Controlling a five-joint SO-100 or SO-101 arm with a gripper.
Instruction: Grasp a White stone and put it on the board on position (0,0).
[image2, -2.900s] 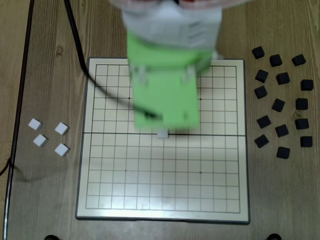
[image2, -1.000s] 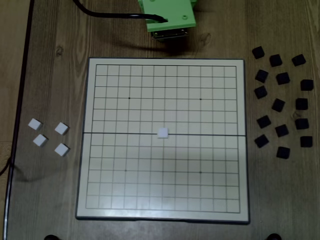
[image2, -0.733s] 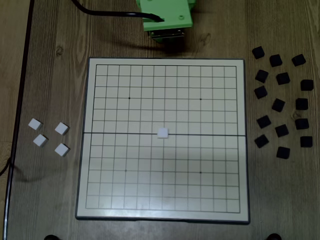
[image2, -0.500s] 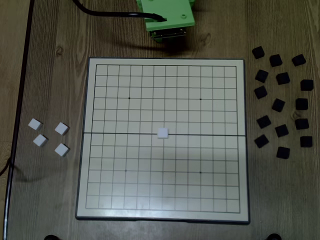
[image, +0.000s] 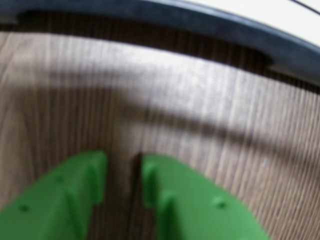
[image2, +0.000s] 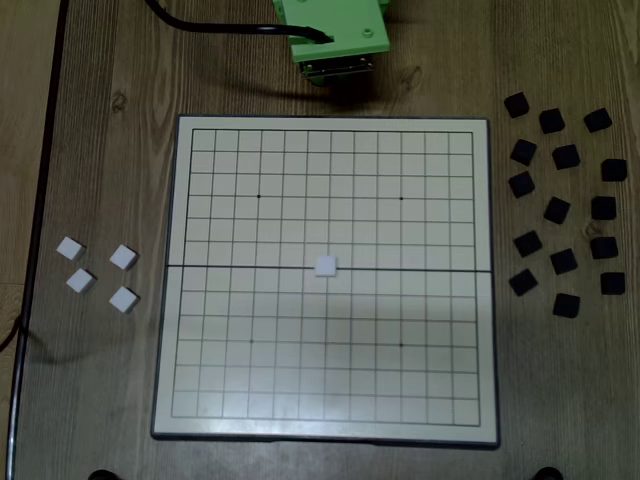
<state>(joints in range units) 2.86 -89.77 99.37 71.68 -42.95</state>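
Left of your pincer (image2: 335, 68), four spare tiles (image2: 97, 270) sit unmoved. The stone (image2: 325, 265) stays on the board (image2: 200, 400) centre, well below the pincer, which rests released, holding nothing, unchanged from half a second ago. Black tiles (image2: 563, 205) lie right.

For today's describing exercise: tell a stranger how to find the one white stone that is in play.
Find the cream gridded board mid-table. On its horizontal middle seam, at the centre, sits the white stone. The four other white stones lie off the board on the wood to the fixed view's left.
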